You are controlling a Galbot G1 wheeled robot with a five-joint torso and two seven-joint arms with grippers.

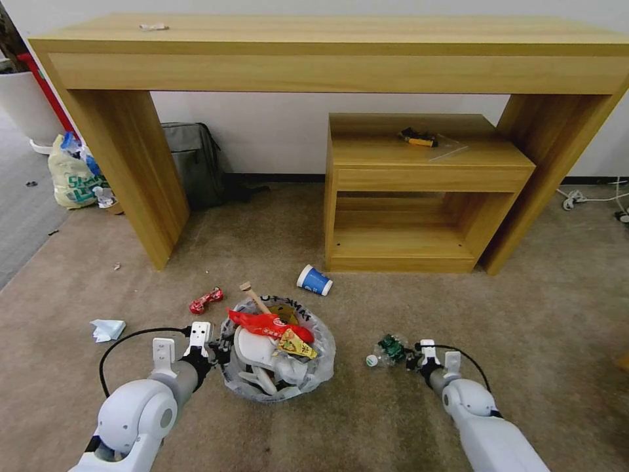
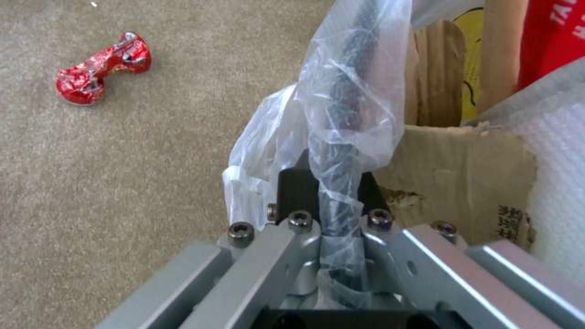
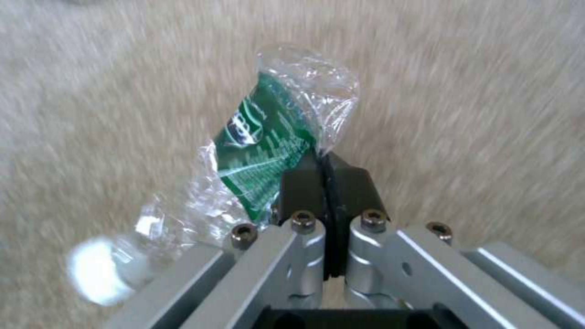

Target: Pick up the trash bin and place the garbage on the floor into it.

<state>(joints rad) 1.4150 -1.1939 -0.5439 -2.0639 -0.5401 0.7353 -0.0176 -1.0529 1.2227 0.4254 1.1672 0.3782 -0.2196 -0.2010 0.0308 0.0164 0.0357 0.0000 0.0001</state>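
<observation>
The trash bin (image 1: 321, 367), black with a crinkly clear liner, stands on the beige floor (image 1: 367, 426) between my arms. It is heaped with white slippers, a red wrapper, cardboard and a wooden stick. My left gripper (image 1: 219, 347) is shut on the bin's left rim (image 2: 350, 68), pinching rim and liner together (image 2: 329, 183). To the bin's right, my right gripper (image 1: 409, 359) is shut on the crushed green bottle (image 1: 391, 349), gripping its edge (image 3: 327, 178) beside the green label (image 3: 268, 137). Loose garbage lies around: a blue cup (image 1: 314, 280), a crushed red can (image 1: 205, 300) (image 2: 100, 68) and crumpled paper (image 1: 108, 329).
A long wooden desk (image 1: 327, 46) spans the back, with a low wooden shelf unit (image 1: 419, 196) under its right half. A grey backpack (image 1: 193, 164) leans at the wall. A tied yellowish shopping bag (image 1: 72, 174) sits far left and cables (image 1: 590, 196) far right.
</observation>
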